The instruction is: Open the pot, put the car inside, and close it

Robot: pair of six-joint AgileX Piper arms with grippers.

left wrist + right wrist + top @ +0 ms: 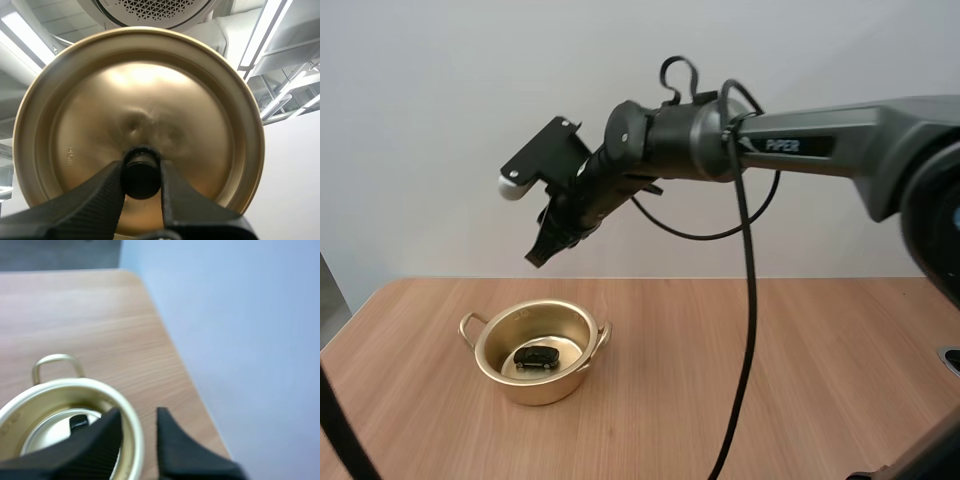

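The left end effector (141, 168) is clamped on the black knob (141, 176) of the round gold metal lid (145, 95), its fingertips pinching the knob from both sides. The right end effector (139, 419) is narrowly open, a slim gap between its fingers, and holds nothing. Its wrist view looks past them into the uncovered gold metal pot (535, 386), where the small black toy car (536, 357) lies on the floor. In the high view the pot stands at 8 o'clock on the wooden counter (800, 360), with the right end effector in the air at its 12 o'clock.
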